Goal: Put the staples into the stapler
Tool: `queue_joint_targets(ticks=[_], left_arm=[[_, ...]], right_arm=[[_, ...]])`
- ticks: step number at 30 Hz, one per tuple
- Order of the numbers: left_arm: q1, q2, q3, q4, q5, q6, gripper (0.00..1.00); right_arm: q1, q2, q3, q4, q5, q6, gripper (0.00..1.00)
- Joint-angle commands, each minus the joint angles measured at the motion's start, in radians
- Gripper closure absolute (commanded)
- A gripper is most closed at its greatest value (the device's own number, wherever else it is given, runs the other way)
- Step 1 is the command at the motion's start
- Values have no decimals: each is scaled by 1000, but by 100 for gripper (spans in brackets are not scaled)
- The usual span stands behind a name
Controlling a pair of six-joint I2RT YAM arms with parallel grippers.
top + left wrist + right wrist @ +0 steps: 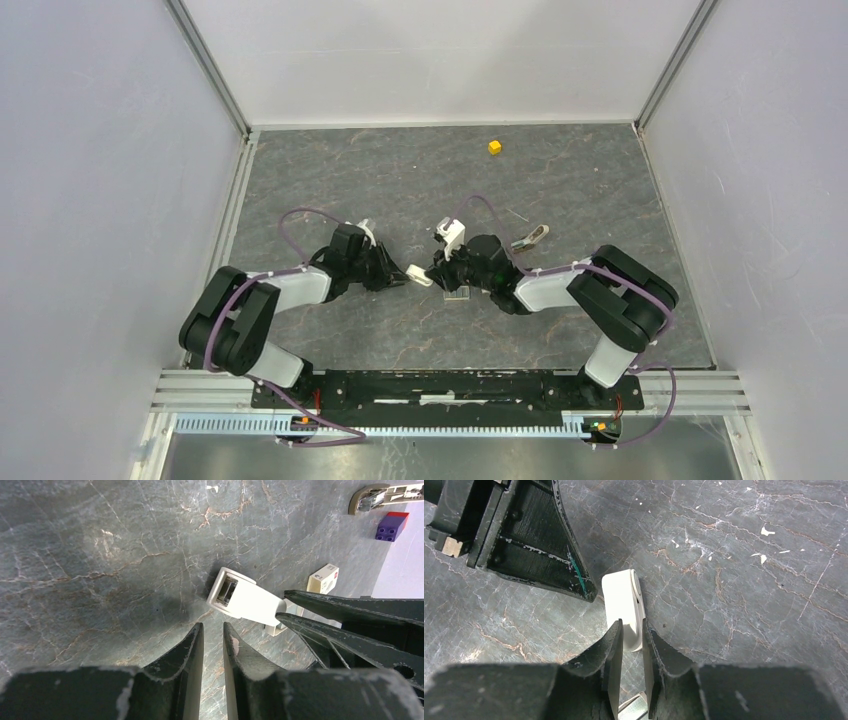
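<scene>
The white stapler (243,599) is held out over the table with its open end and metal inner channel facing my left gripper. My right gripper (631,625) is shut on its rear part (623,605); in the left wrist view that gripper's dark fingers (325,630) come in from the right. My left gripper (212,626) hovers just short of the stapler's open end, jaws a narrow gap apart with only table showing between them. The ribbed, silvery staples (636,711) lie on the table under my right gripper. In the top view both grippers meet at the stapler (421,280).
A slim beige hinged tool with metal inside (380,495) lies beyond the right gripper, also seen in the top view (530,237). A purple and red brick (391,526) and a small white box with a red mark (323,579) sit nearby. A yellow cube (494,147) rests far back.
</scene>
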Motion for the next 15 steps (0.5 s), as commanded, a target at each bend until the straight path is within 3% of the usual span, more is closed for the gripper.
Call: queue_joint_targets(ticks=[1,7,11,15], left_arm=[[-8,-7,-10,62,-17,-10,73],[-5,-149,109,-123,-133,55,65],[-5,-308,234,-346,-272,175,52],[-4,-483,296,-489,-404,283,39]], right_arm=[[7,37,-61,-146,42,-5,74],[-11,-32,147,-309,23,-57,64],[-10,-47,283,-427,10,-157,53],[-8,-43,289,-443,-18,-203,43]])
